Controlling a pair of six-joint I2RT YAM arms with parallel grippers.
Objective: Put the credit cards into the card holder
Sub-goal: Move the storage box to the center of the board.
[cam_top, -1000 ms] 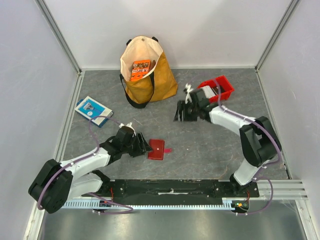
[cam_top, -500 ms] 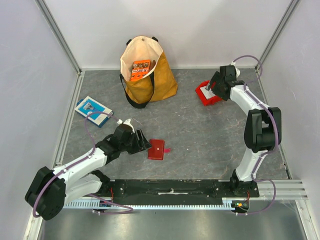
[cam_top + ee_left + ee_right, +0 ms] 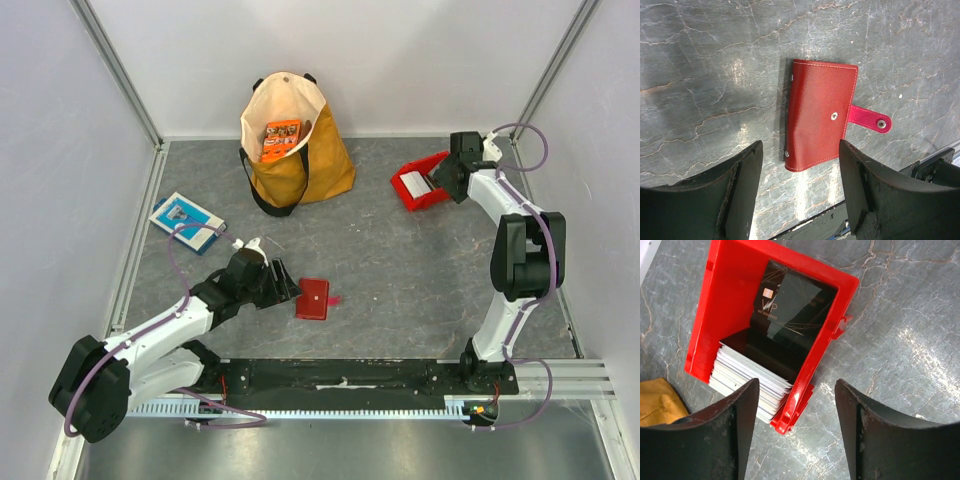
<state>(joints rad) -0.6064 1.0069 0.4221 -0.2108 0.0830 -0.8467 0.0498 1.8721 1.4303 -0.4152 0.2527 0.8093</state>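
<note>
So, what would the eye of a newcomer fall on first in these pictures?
Probably the red things. The red bin at the back right holds a stack of credit cards below the open right gripper. The folded red card holder lies at the front, beside the open left gripper. The mustard tote bag at the back centre, with an orange packet inside, also stands out.

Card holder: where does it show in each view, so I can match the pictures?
Top external: card holder, low centre, folded, just right of the left hand.
Left wrist: centre of the picture, ahead of the open hand.
Right wrist: not in it; only the red bin with cards.
Shared landmark: its pink tab, in top and left wrist views.
</note>
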